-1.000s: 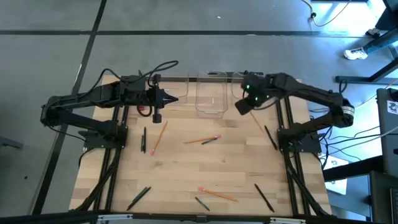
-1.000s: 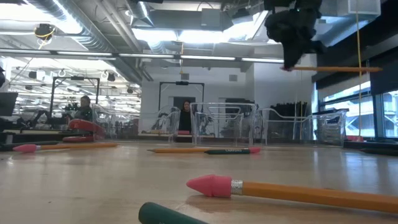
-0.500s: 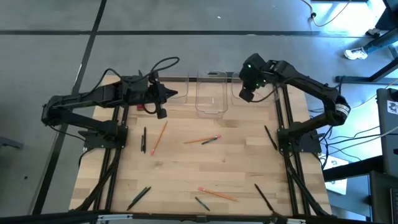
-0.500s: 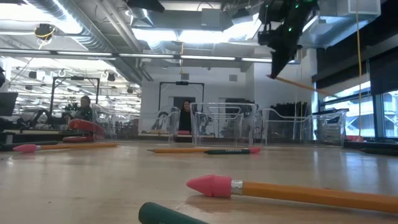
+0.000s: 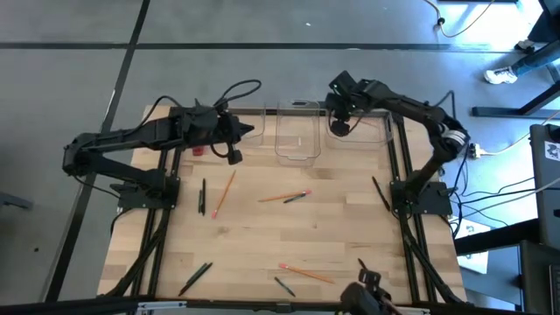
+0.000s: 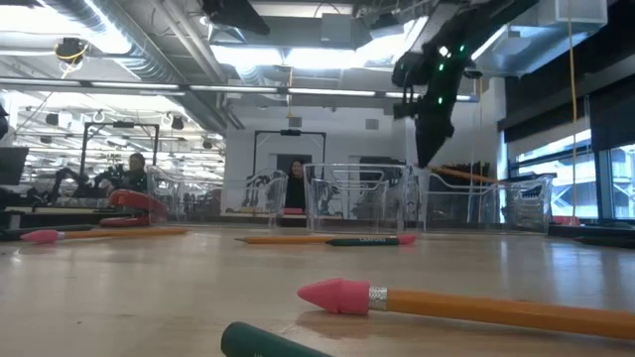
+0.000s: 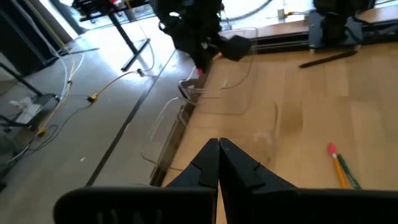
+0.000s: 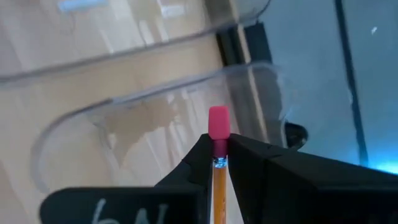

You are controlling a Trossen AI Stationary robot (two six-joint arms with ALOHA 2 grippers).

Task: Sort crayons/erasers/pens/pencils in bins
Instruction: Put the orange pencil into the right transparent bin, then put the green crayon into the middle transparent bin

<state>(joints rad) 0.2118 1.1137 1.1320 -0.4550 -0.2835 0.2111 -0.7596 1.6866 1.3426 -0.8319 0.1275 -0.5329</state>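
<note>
A: What lies around the right gripper (image 5: 342,123), and what stands in the way?

B: It hangs over the right-hand bin (image 5: 363,128), one of three clear bins along the table's (image 5: 332,227) far edge; the middle bin (image 5: 297,133) stands just beside, the left bin (image 7: 214,140) near the left arm. Its fingers (image 8: 249,163) are clamped on a pencil (image 8: 217,155), pink eraser tip pointing past the fingertips toward the bin wall. In the low view the pencil's orange shaft slants behind that wall.

A: And the left gripper (image 5: 234,145)?

B: Jaws together, holding nothing, poised near the left bin with a red object (image 5: 198,150) partly hidden under the arm.

A: Count the loose items.

B: From above: three pencils lying on the wood, namely one (image 5: 224,193) left of centre, one (image 5: 286,196) mid-table touching a short dark crayon (image 5: 295,199), one (image 5: 306,273) near the front edge. About six dark sticks lie scattered; which are pens and which crayons cannot be told for all. A further dark object shows at the front edge.
</note>
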